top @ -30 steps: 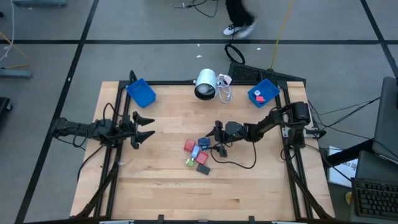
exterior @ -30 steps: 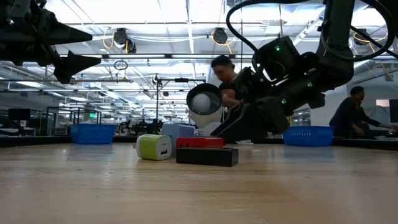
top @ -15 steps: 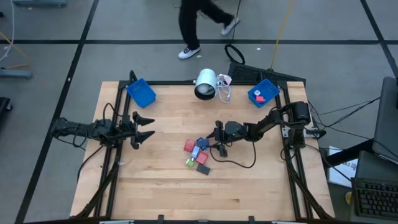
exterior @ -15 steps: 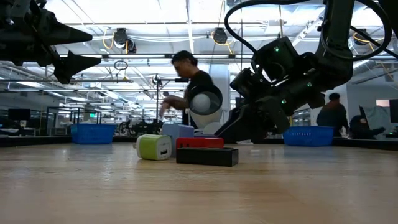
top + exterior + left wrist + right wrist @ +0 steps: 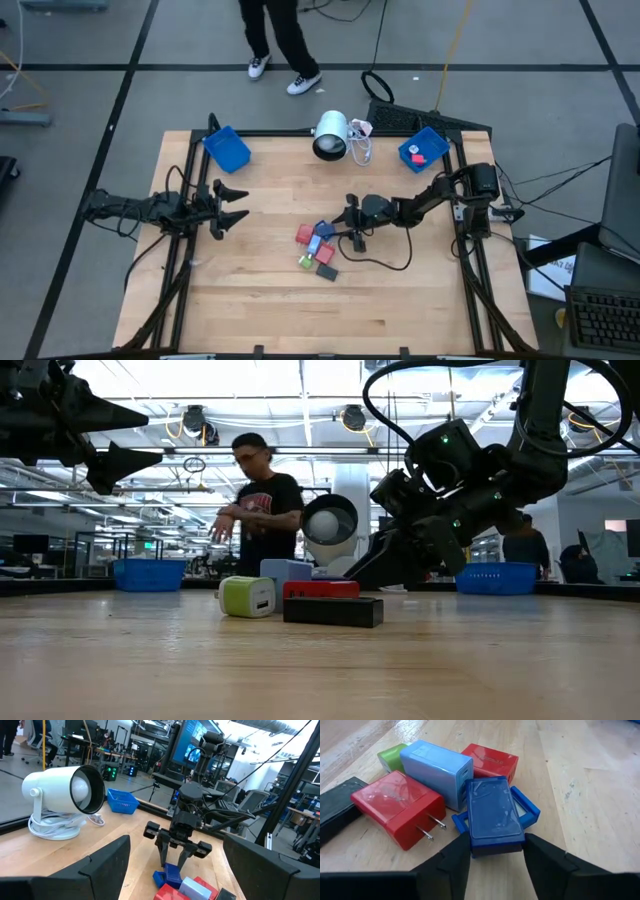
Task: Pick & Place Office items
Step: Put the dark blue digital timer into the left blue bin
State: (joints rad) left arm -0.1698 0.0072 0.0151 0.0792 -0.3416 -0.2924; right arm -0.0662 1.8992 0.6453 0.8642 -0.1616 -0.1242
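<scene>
The office items (image 5: 315, 246) lie bunched near the table's middle. They are a dark blue block (image 5: 492, 812), a light blue charger (image 5: 437, 770), a red plug (image 5: 395, 802), a red block (image 5: 490, 762), a green piece (image 5: 248, 597) and a black bar (image 5: 333, 611). My right gripper (image 5: 496, 855) reaches in from the table's right and is shut on the dark blue block. My left gripper (image 5: 238, 205) waits open at the table's left, above the wood. My right gripper pinches the dark blue block between its two fingers, on the long sides at its end (image 5: 495, 845) nearest the gripper. The fingers (image 5: 455, 862) slant down from the table's right and lie along the block. The block rests tilted on another blue item beside the light blue charger.
Blue bins stand at the far left (image 5: 227, 148) and far right (image 5: 423, 148) corners. Between them a white lamp (image 5: 330, 135) lies with its cable. A black cable (image 5: 385, 264) loops on the wood near the right arm. A person (image 5: 272, 35) walks beyond the far edge.
A person beyond the table's far edge has walked toward the left. Both arms and the items have kept their places.
</scene>
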